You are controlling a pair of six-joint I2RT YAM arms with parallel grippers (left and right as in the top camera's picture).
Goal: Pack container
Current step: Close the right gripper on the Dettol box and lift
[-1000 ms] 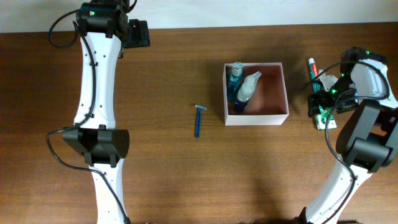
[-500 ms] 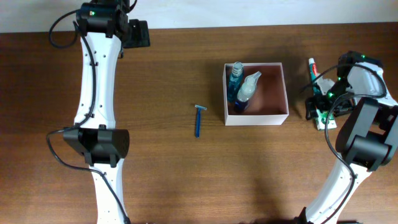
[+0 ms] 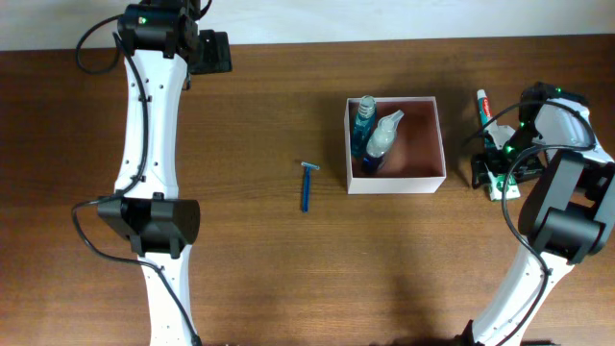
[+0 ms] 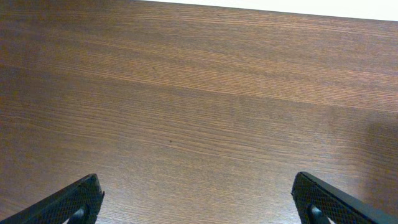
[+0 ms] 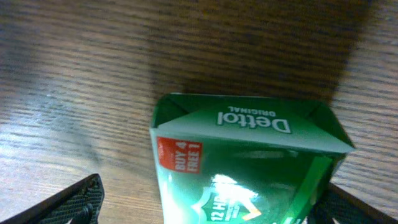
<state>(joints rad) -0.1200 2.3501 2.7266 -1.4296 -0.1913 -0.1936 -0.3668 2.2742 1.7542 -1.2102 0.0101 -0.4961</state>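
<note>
While the right gripper [image 5: 211,196] hangs over the table with its dark fingers [image 5: 68,202] spread wide, a green Dettol soap box [image 5: 249,162] lies flat between them. Bare wood shows on one side of the box, so nothing is gripped; whether the other finger touches the carton cannot be told. The left gripper [image 4: 196,193] is also fully parted and holds nothing, with only brown grain beneath it.

In the overhead view the soap box lies at three o'clock of the container [image 3: 396,185], apart from its wall. A long teal-and-red item with a white end [image 3: 483,104] lies at two o'clock of the container, near the soap box. The container sits toward three o'clock from the table's middle, square to the edges. Against its nine o'clock wall lean a blue bottle [image 3: 363,115] and a clear spray bottle [image 3: 384,135], while the rest of its reddish-brown floor is bare. A blue razor [image 3: 307,185] lies at eight o'clock of the container, well apart.

The table [image 3: 240,269] is dark, straight-grained wood with a faint sheen. A pale strip of wall [image 3: 384,19] runs along its twelve o'clock edge, and the left gripper hangs near that edge at eleven o'clock.
</note>
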